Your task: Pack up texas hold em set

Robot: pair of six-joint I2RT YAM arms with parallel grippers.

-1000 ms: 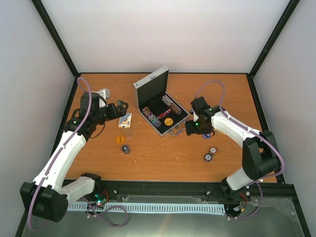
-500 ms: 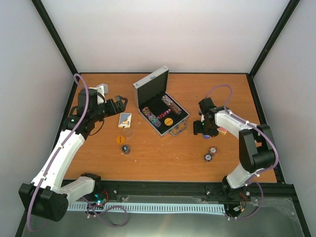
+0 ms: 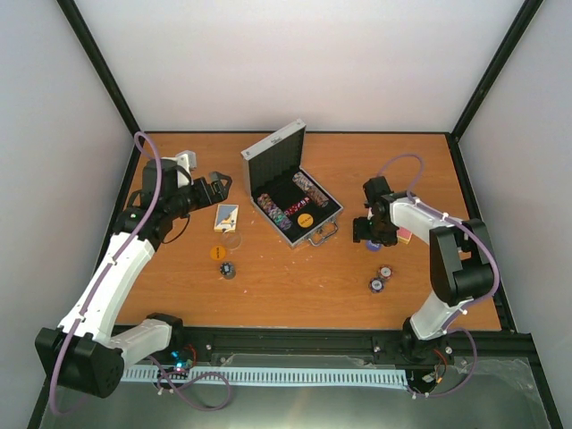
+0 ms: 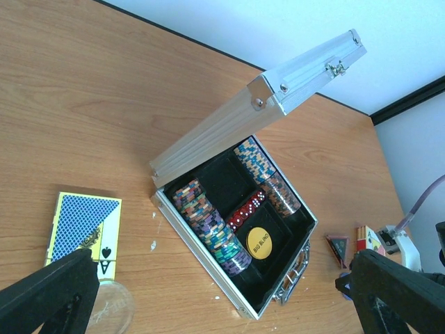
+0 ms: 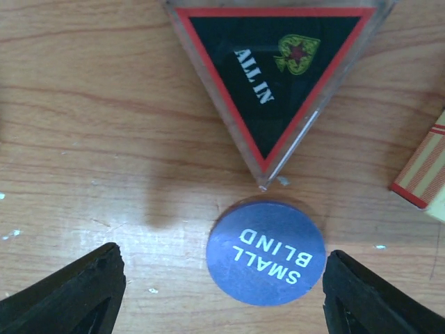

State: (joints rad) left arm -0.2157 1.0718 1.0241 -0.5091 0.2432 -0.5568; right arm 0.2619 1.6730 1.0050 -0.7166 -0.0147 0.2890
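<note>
The silver case (image 3: 279,159) stands open mid-table, with chip rows (image 4: 212,226), red dice (image 4: 245,209) and a yellow BIG BLIND disc (image 4: 259,243) in its black lining. My left gripper (image 3: 215,187) hovers open left of the case, above a blue card box (image 4: 83,233); nothing sits between its fingers. Low over the table right of the case, my right gripper (image 5: 222,268) is open, its fingers either side of a purple SMALL BLIND disc (image 5: 266,252) without touching it. The dark ALL IN triangular token (image 5: 278,76) lies just beyond the disc.
A red-striped card box (image 5: 424,174) lies right of the token. A clear disc (image 3: 233,239), an orange disc (image 3: 217,253) and a small chip stack (image 3: 229,269) sit in front of the blue card box. Two more chip stacks (image 3: 381,279) lie nearer the right arm's base.
My right gripper has pulled away from the case's front corner, moving right and settling over the purple disc. My left gripper has risen slightly.
</note>
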